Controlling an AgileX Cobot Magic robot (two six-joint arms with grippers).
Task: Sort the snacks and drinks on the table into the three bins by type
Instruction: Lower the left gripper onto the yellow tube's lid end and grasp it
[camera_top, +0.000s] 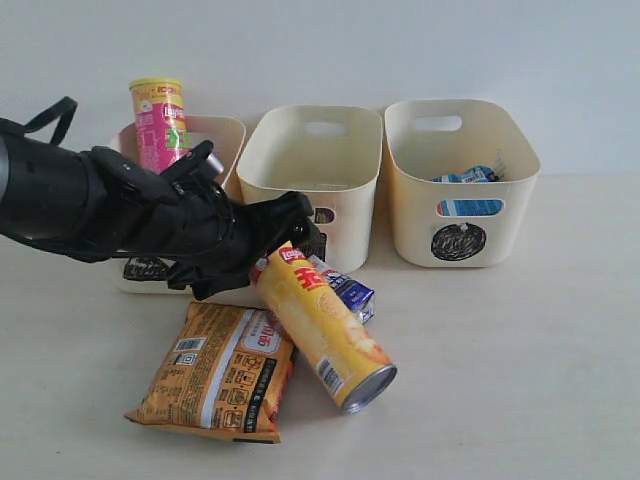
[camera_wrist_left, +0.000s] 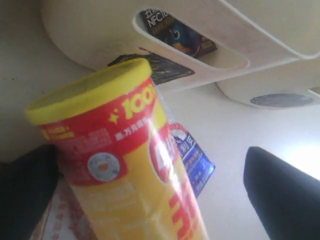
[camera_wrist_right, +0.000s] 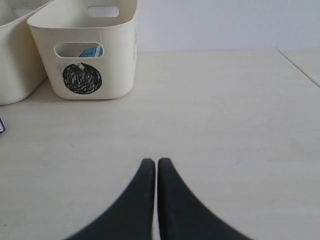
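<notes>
The left gripper (camera_top: 282, 242) reaches in from the left over the front of the middle bin (camera_top: 310, 150). Its fingers (camera_wrist_left: 280, 195) are spread, 1 on each side of the lid end of the orange-yellow Lay's tube (camera_top: 320, 325). In the left wrist view there is clear space between the tube and 1 finger; whether the other touches it I cannot tell. The tube lies tilted on the desk (camera_top: 520, 380) with its metal base toward the camera. Its side is against the right edge of the flat orange packet (camera_top: 215, 370).

The blue and white snack packet (camera_top: 350, 292) lies just behind the tube, touching it, in front of the middle bin. The dark purple carton (camera_wrist_left: 180, 37) shows through that bin's handle slot. The pink Lay's tube (camera_top: 160, 125) stands upright in the left bin (camera_top: 228, 135). The right bin (camera_top: 410, 200), marked with a black scribbled circle (camera_top: 458, 241), holds the blue-white packet (camera_top: 470, 175).

The right gripper (camera_wrist_right: 152, 161) hovers over bare desk near the circle bin, its 2 fingers pressed together and holding nothing.
</notes>
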